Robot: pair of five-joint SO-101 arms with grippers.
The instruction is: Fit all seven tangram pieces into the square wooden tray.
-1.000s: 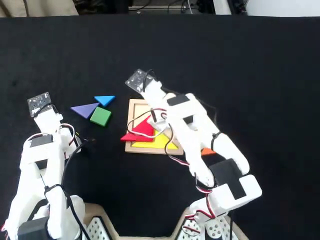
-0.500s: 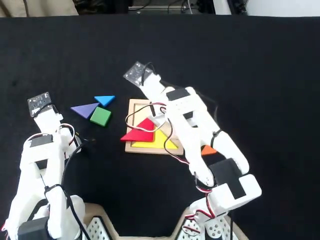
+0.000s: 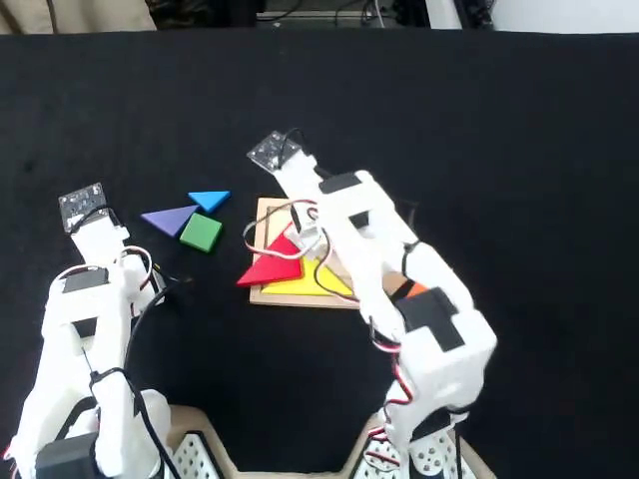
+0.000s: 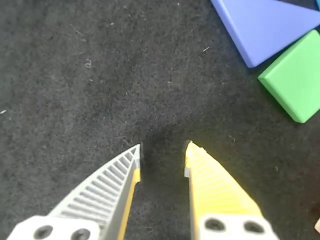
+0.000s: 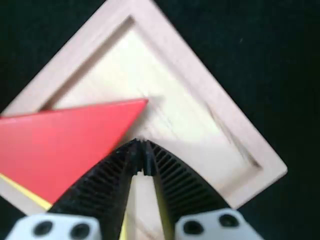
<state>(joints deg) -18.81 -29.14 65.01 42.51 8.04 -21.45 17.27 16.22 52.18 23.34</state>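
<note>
The square wooden tray (image 3: 268, 215) lies mid-table. A yellow triangle (image 3: 305, 284) rests in it, and a red triangle (image 3: 270, 265) lies on top, its corner poking out past the tray's left rim. My right gripper (image 5: 142, 150) is shut with nothing in it, its tips touching the red triangle's (image 5: 65, 140) edge above the bare tray floor (image 5: 170, 105). Left of the tray sit a blue triangle (image 3: 209, 200), a purple triangle (image 3: 168, 218) and a green square (image 3: 201, 233). My left gripper (image 4: 162, 150) hangs open over black cloth, close to the green square (image 4: 295, 85) and purple triangle (image 4: 265, 25).
An orange piece (image 3: 407, 289) peeks out from under the right arm, to the right of the tray. Black cloth covers the whole table. The arm bases stand at the near edge.
The right arm has swung a little to the left over the tray, and the red triangle has slid slightly left with it. The left arm has stayed put.
</note>
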